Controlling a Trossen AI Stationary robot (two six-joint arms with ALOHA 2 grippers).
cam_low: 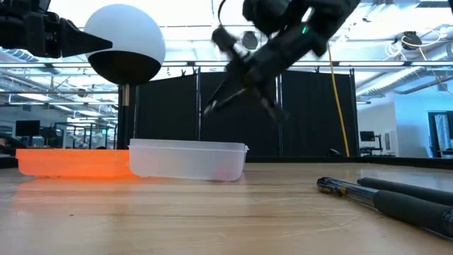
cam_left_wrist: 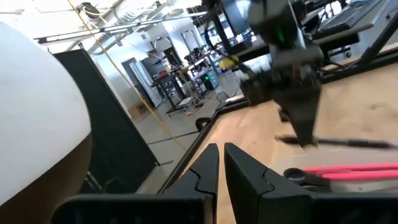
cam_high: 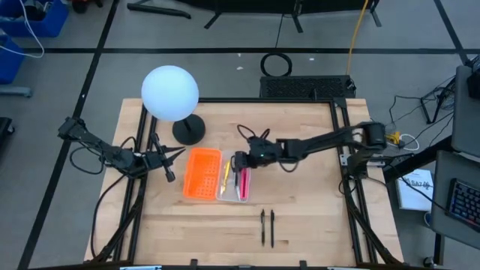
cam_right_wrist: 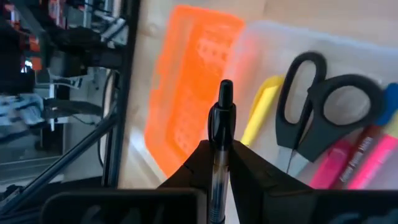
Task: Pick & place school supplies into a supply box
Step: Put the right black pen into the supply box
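My right gripper [cam_high: 240, 160] hangs over the clear supply box [cam_high: 233, 180], shut on a dark pen [cam_right_wrist: 224, 102]. The box sits on the table beside an orange tray [cam_high: 202, 173]. In the right wrist view the box holds black-handled scissors [cam_right_wrist: 323, 102], a yellow marker [cam_right_wrist: 262, 111] and pink markers [cam_right_wrist: 357, 163]. Two more dark pens [cam_high: 267, 226] lie on the table nearer the front edge. My left gripper [cam_high: 174, 155] waits shut at the table's left, above the surface next to the orange tray. My right gripper pinches the pen's clear barrel [cam_right_wrist: 218, 158] between its two fingers, the pen lying across them. Its dark capped end [cam_right_wrist: 225, 92] sticks out to one side of the fingertips. The pen is lifted clear above the supply box and, in the low view, slants downward [cam_low: 216, 105].
A lamp with a white globe [cam_high: 170, 91] on a black round base [cam_high: 189, 130] stands at the table's far left, close to my left arm. Bare wood lies between the trays and the two loose pens and along the near edge [cam_high: 225, 251].
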